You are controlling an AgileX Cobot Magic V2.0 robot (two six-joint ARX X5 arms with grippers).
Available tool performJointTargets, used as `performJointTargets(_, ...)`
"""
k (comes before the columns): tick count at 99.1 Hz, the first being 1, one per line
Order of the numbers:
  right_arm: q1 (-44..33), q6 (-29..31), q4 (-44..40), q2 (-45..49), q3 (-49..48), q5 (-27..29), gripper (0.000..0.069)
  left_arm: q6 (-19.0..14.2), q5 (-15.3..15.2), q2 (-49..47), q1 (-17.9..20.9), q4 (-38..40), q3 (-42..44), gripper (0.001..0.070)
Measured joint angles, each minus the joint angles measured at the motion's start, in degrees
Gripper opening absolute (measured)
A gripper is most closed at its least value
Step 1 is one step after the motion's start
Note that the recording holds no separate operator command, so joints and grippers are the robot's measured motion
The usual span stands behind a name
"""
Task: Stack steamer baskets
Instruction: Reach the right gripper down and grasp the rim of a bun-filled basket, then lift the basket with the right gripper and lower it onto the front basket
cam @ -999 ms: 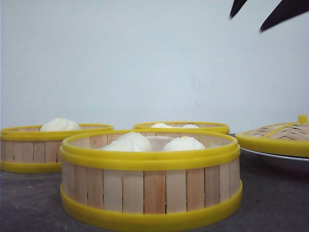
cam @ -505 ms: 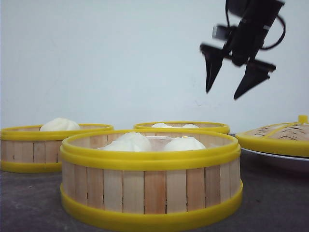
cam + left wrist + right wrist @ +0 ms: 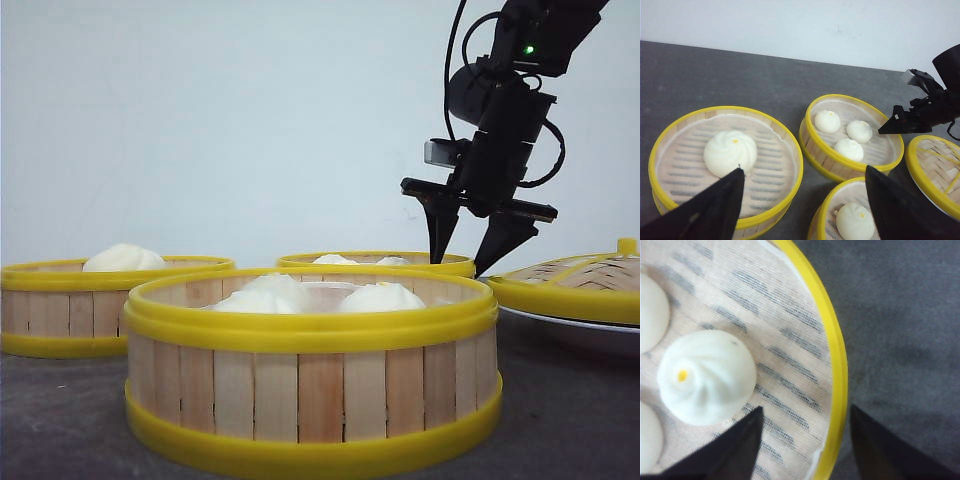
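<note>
Three steamer baskets with slatted walls and yellow rims stand on the dark table. The near basket (image 3: 310, 395) holds three buns, the left basket (image 3: 60, 312) one, and the back basket (image 3: 370, 262) three. My right gripper (image 3: 461, 265) is open at the back basket's right edge. In the right wrist view its jaws straddle the yellow rim (image 3: 837, 365), one inside by a bun (image 3: 705, 375), one outside. My left gripper (image 3: 802, 172) hangs open high above the gap between the left basket (image 3: 725, 109), the back basket (image 3: 855, 96) and the near basket (image 3: 840, 187), holding nothing.
A domed woven lid with a yellow knob (image 3: 585, 272) rests on a white plate (image 3: 590, 330) at the right, close to the back basket. A pale wall stands behind the table.
My right gripper has come down from the top of the front view to the back basket's right rim, still open. The baskets have not moved.
</note>
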Motion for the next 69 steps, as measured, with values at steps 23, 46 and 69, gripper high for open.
performJointTargets(23,-0.1,0.3,0.3,0.5,0.0,1.2,0.0099,0.0,0.0,0.0,0.0,-0.9,0.0,0.0468)
performJointTargets(46,0.4,1.8,1.8,0.6,0.0,0.9,0.0036,0.0,0.0,0.0,0.0,-1.0,0.0,0.0468)
performJointTargets(69,0.4,3.0,3.2,-0.9,0.0,0.7,0.0036,0.0,0.0,-0.2,0.0,-3.1,0.0,0.0468)
